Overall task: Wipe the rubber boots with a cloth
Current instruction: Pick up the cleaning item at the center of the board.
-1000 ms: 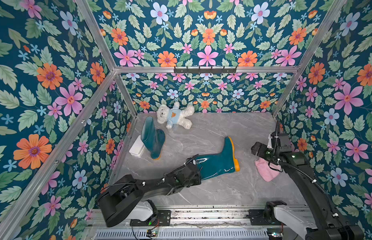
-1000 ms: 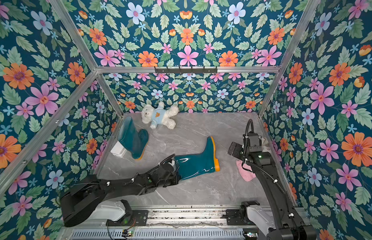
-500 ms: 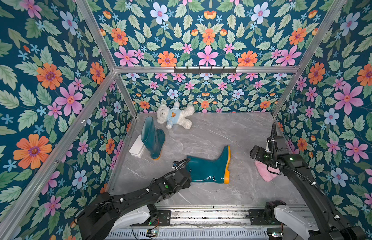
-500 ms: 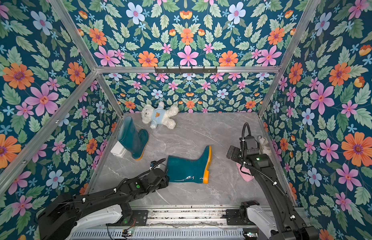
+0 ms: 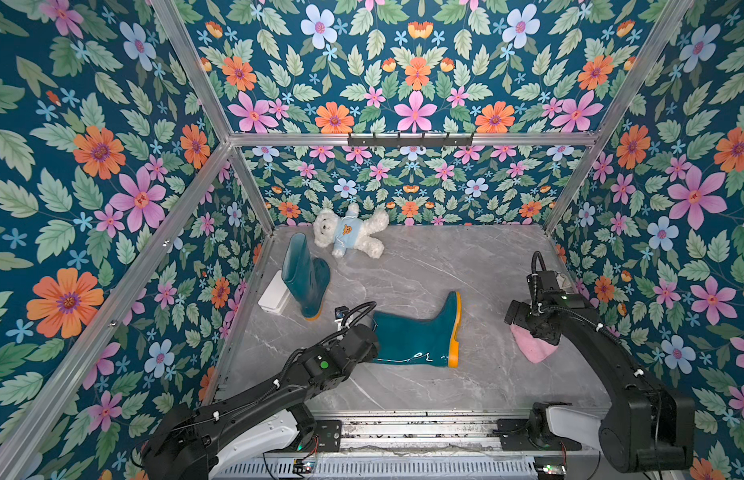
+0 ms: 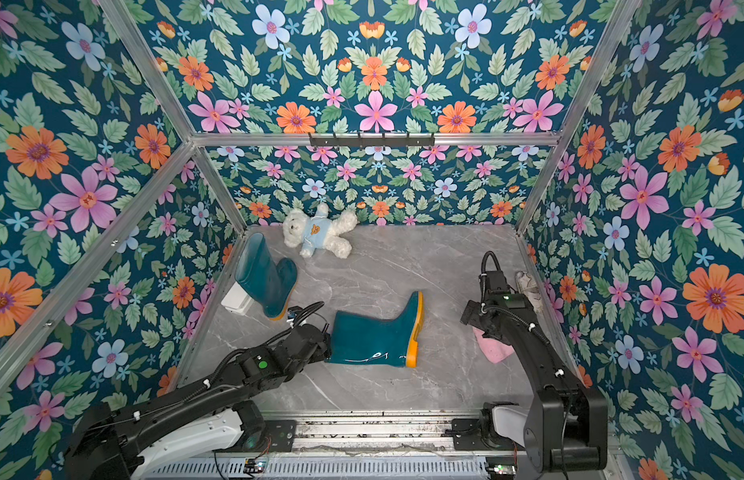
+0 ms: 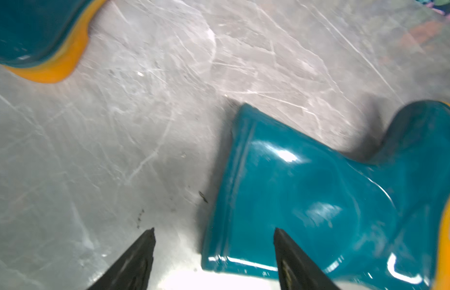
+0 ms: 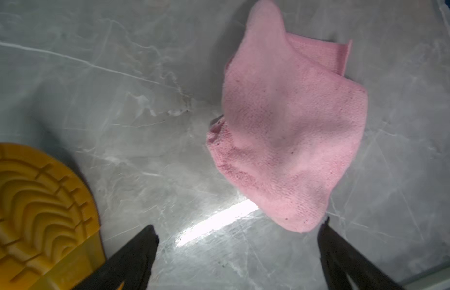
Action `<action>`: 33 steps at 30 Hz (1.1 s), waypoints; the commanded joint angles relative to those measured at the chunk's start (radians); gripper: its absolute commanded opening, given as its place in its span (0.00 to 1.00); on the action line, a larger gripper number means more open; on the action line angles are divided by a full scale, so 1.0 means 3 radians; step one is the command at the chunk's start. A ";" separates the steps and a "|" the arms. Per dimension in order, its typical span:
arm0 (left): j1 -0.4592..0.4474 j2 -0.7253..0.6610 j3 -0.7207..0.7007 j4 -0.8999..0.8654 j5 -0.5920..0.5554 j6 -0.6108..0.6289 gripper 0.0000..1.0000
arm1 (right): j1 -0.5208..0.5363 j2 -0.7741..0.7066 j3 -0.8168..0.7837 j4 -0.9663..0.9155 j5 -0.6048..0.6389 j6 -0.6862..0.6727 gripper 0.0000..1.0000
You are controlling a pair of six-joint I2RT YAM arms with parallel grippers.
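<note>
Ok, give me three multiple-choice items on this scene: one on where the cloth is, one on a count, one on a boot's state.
1. Where is the pink cloth?
A. On the floor by the right tool
B. Stuffed in a bucket
C. Hung on a line

2. How many teal rubber boots show?
A. One
B. Two
C. Four

3. The near boot by the left tool is:
A. standing upright
B. lying on its side
C. lifted off the floor

Answers:
1 A: the right wrist view shows it flat on the marble, just ahead of that tool's open jaws.
2 B: both top views show one standing at the far left and one lying mid-floor.
3 B: its shaft rests flat on the floor and its orange sole faces sideways.
</note>
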 commanded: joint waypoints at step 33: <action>0.1048 0.0996 -0.0554 0.2086 0.1839 0.0683 0.49 | -0.0297 0.0912 -0.0084 0.0627 -0.0216 -0.0223 0.00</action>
